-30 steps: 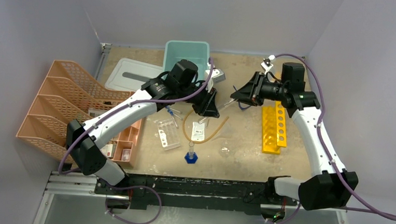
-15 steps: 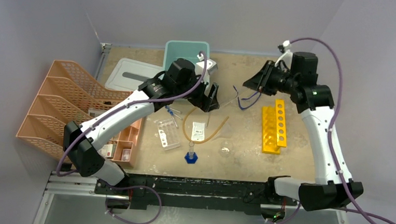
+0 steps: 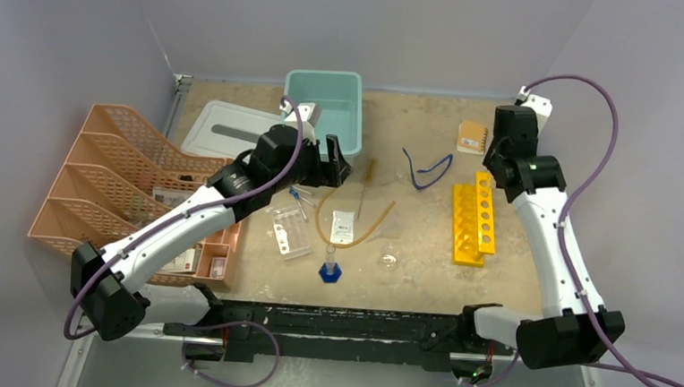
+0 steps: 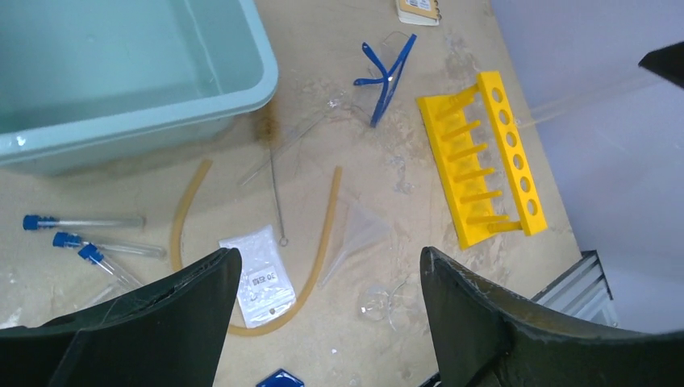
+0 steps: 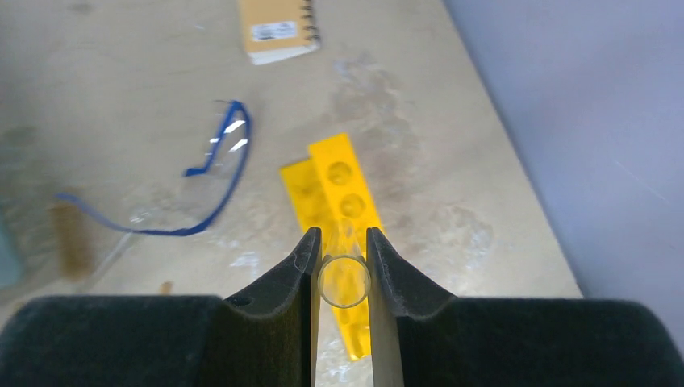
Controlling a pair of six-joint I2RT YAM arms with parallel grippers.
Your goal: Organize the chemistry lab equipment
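Standing on the sandy surface [image 3: 424, 252], peach organizer trays [image 3: 97, 178] are seen at its left edge, a teal bin [image 3: 324, 74] at the back and a yellow test tube rack [image 3: 471, 224] to the right. The left hand [image 4: 323, 266] is held just in front of the bin, its fingers wide apart with nothing between them, while the right hand [image 5: 339, 242] is clamped on a clear glass tube [image 5: 344, 280] above the rack's far end. Blue-framed safety glasses [image 4: 387, 76], amber rubber tubing [image 4: 327, 218] with a white packet [image 4: 258, 274] inside its curve, three blue-capped tubes [image 4: 85, 220], a blue-based cylinder [image 3: 330, 265] and a small glass dish [image 3: 389, 260] are seen lying loose mid-surface.
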